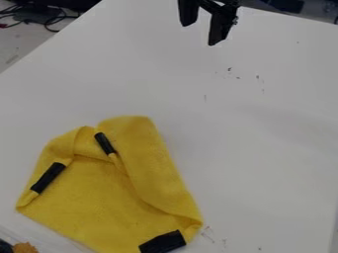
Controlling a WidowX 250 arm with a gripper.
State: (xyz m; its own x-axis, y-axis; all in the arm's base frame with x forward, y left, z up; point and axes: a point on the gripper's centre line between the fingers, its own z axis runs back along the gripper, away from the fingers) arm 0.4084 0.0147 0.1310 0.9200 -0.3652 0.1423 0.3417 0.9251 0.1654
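I see cloth (99, 202) on table (264, 128), lower left; my gripper (200, 34) top, right of center; cables (51, 21) upper left, off table.

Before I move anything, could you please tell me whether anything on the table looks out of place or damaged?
The yellow cloth lies rumpled, its upper edges folded inward. Small dark marks spot the white table near the gripper and beside the cloth's lower right corner; I cannot tell whether they are dirt or scratches.
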